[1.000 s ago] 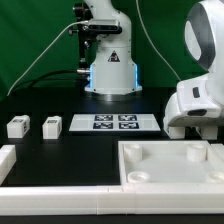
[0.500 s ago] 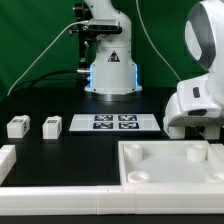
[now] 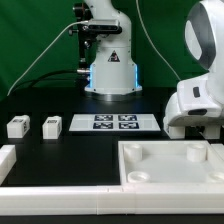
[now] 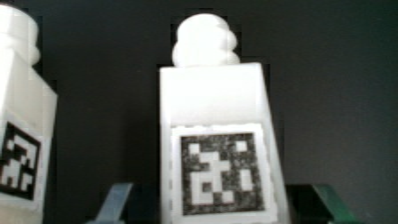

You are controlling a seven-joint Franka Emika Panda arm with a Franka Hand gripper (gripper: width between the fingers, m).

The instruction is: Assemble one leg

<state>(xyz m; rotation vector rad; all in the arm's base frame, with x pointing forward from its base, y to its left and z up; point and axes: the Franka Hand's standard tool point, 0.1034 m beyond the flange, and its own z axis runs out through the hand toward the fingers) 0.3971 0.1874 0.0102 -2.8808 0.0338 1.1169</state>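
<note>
Across the last second the exterior view reads nearly the same: the arm (image 3: 196,100) sits at 3 o'clock, unmoved as far as can be told, and only the leg at the gripper has shifted, slightly to the right. By my reading, this is the gripper closing on the part rather than a carry. The wrist view shows the leg (image 4: 217,110) lying between the fingers (image 4: 125,200) of the gripper (image 4: 221,192), tag face toward the camera and its knobbed end pointing away. The jaws stand roughly a leg's width apart, one on each flank. They press on the leg, though the contact edges are blurred. A second leg (image 4: 22,120) lies just beside it, parallel and apart. In the exterior view this pair and the gripper are partly hidden behind the arm. Two spare legs (image 3: 17,126) (image 3: 50,125) rest at 9 o'clock, the marker board (image 3: 112,123) lies at centre, and the panel (image 3: 170,165) is at 5 o'clock. With the leg not seen lifted, I judge the task to be at its grasping step.
</note>
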